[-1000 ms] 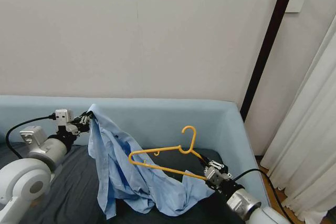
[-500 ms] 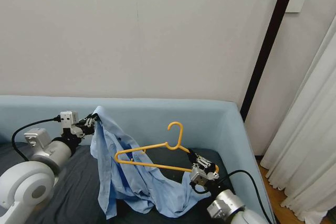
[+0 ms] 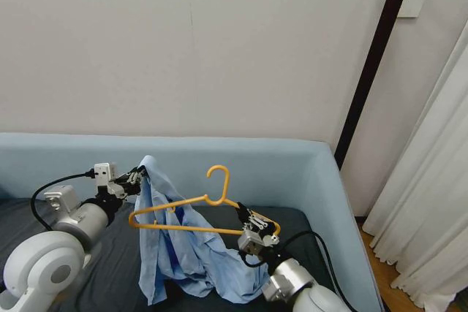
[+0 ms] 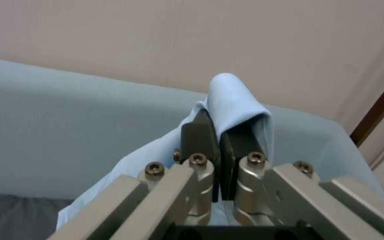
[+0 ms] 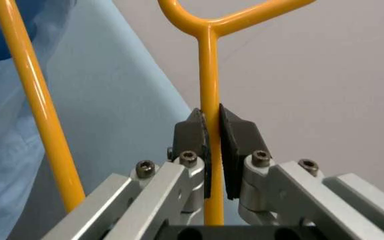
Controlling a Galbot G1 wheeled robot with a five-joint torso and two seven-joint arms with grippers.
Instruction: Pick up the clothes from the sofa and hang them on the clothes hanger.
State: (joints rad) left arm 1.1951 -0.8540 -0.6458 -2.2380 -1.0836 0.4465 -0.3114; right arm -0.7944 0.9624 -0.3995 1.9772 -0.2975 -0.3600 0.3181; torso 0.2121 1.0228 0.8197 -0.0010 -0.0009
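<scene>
- Shirt (image 3: 170,250), one, light blue. Its top fold was held up in the air, with the rest hanging down and pooling on the dark seat cushion (image 3: 117,268) at 6 o'clock of the fold.
- Hanger (image 3: 191,227), one, yellow wire, hook uppermost. It was carried above the seat at 3 o'clock of the shirt's raised fold. Its 9 o'clock end overlapped the cloth; whether that end had gone inside the garment could not be told.
- Left gripper (image 3: 137,178), one, at 9 o'clock of the shirt's top. The left wrist view showed its fingers pressed together on the fold of blue cloth.
- Right gripper (image 3: 256,226), one, at 4 o'clock of the hook. It pinched the yellow wire at the end away from the shirt.
- Sofa (image 3: 292,166), one, pale blue back and arm. It lay behind and at 3 o'clock of both items, against a plain wall (image 3: 219,49).
- Step in hand, as judged: bringing hanger and shirt together, with the garment only partly lifted and not yet seated on the hanger's shoulders.
- Next move, as judged: it would call for the hanger's free end to be steered into the shirt's opening while the left grip holds the cloth up and taut. The loose folds might snag the wire or slide off it.
</scene>
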